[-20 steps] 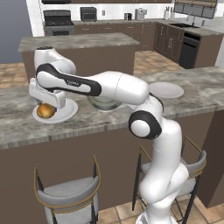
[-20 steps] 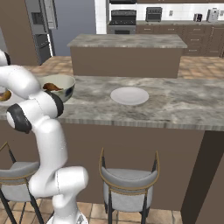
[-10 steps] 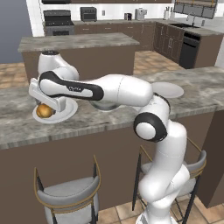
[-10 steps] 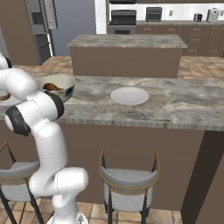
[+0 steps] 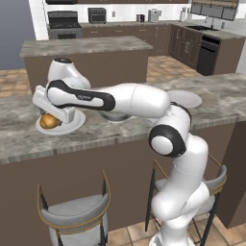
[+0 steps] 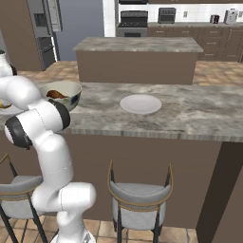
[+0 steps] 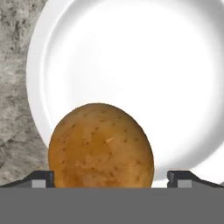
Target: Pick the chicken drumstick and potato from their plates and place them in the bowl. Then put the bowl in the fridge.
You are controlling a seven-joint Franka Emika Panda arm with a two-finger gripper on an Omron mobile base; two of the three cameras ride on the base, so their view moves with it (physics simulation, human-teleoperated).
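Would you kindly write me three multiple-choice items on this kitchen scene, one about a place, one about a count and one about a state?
1. Where is the chicken drumstick?
A. On the right-hand plate
B. In the bowl
C. On a stool

2. How many white plates stand on the near counter?
A. One
B. Two
C. Four

3. How does the gripper stand?
A. Shut on the potato
B. Shut on nothing
C. Open, a fingertip at each side of the potato

Answers:
1 B: the chicken drumstick lies inside the bowl.
2 B: the plate under the potato, and the bare plate farther along the counter.
3 C: the gripper has its tips apart on either side of the potato, which rests on its plate.
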